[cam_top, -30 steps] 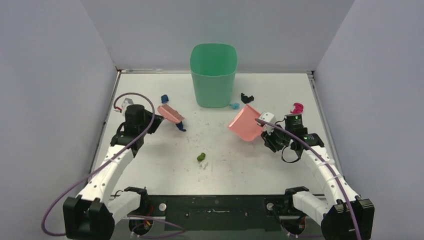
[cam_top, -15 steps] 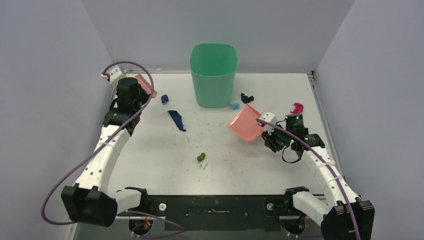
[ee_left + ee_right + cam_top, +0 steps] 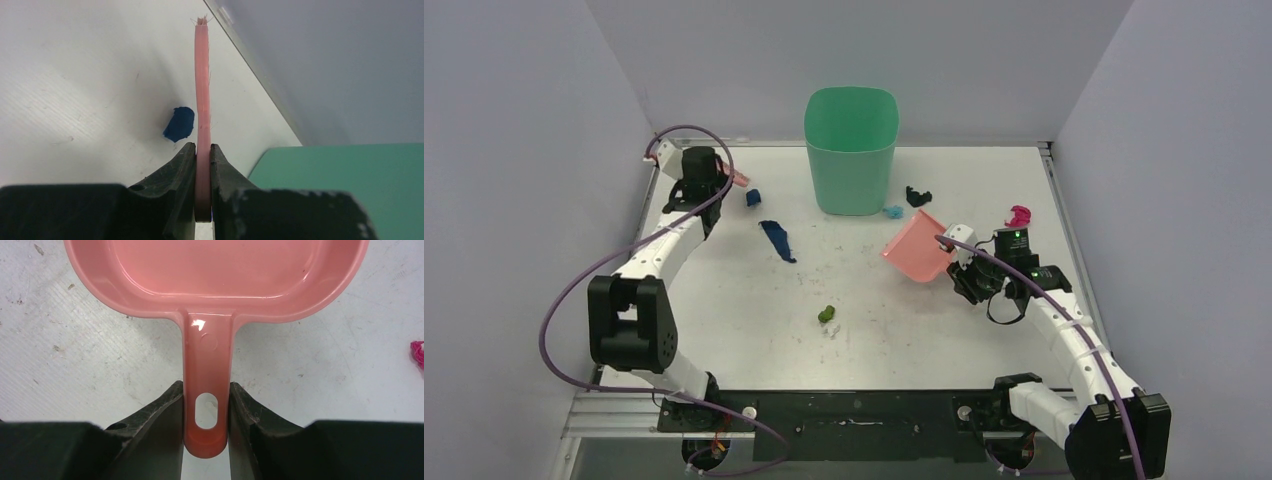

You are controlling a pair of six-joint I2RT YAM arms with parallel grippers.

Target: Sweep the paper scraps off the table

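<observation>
Paper scraps lie on the white table (image 3: 724,310): a small dark blue scrap (image 3: 753,197) (image 3: 179,123), a long dark blue scrap (image 3: 777,240), a green scrap (image 3: 826,313), a light blue scrap (image 3: 892,211), a black scrap (image 3: 918,196) and a magenta scrap (image 3: 1019,215) (image 3: 418,352). My left gripper (image 3: 720,178) (image 3: 202,154) is shut on the pink hand brush (image 3: 202,90), at the far left just left of the small dark blue scrap. My right gripper (image 3: 959,262) (image 3: 205,392) is shut on the handle of the pink dustpan (image 3: 916,247) (image 3: 215,275), right of centre.
A green bin (image 3: 851,148) (image 3: 345,175) stands at the back middle. Grey walls close in the left, back and right sides. Metal rails run along the table's edges.
My left arm swung the brush from mid-left up to the far left corner, then a little right toward the small dark blue scrap. The long dark blue scrap stayed behind. The right arm stayed still.
</observation>
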